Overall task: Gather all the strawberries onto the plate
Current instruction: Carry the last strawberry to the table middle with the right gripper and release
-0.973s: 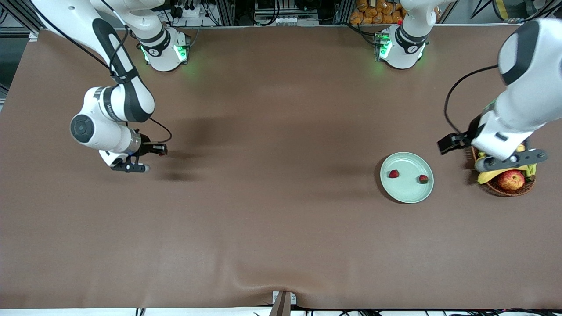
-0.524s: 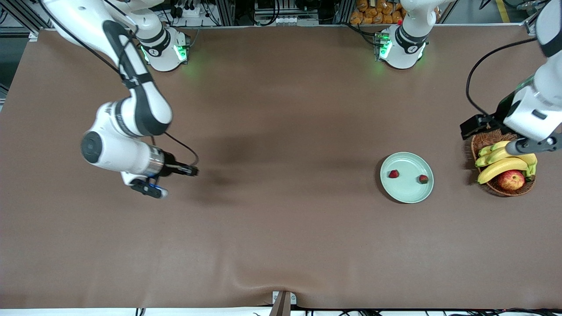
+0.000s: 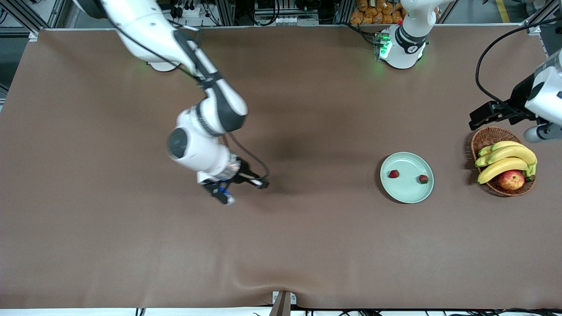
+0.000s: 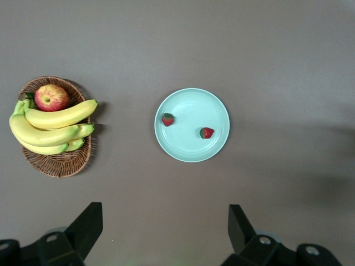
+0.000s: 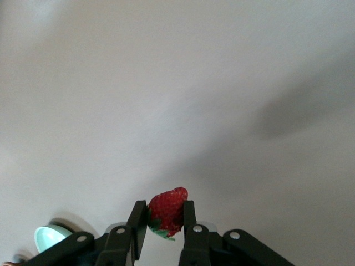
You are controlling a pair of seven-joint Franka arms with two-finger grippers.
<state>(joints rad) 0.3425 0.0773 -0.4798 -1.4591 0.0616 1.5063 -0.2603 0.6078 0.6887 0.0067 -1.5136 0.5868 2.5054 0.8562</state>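
Observation:
Two strawberries point(image 3: 394, 174) point(image 3: 423, 178) lie apart on the pale mint plate point(image 3: 406, 188), toward the left arm's end of the table. My right gripper point(image 3: 225, 197) is over the middle of the table. In the right wrist view it point(image 5: 166, 206) is shut on the third strawberry point(image 5: 169, 213), whose green cap points back between the fingers. My left gripper point(image 3: 541, 131) hangs by the basket at the table's end. In the left wrist view it point(image 4: 163, 216) is open and empty, high above the plate point(image 4: 191, 145) and its two strawberries point(image 4: 167, 119) point(image 4: 207, 133).
A brown wicker basket point(image 3: 486, 137) with bananas point(image 3: 505, 160) and a red-yellow apple point(image 3: 511, 180) stands beside the plate, at the left arm's end. It also shows in the left wrist view point(image 4: 55, 165). Bare brown table lies between my right gripper and the plate.
My right arm has swung from its end of the table to the middle, carrying the strawberry toward the plate. My left gripper has drawn back off the basket toward the table's end.

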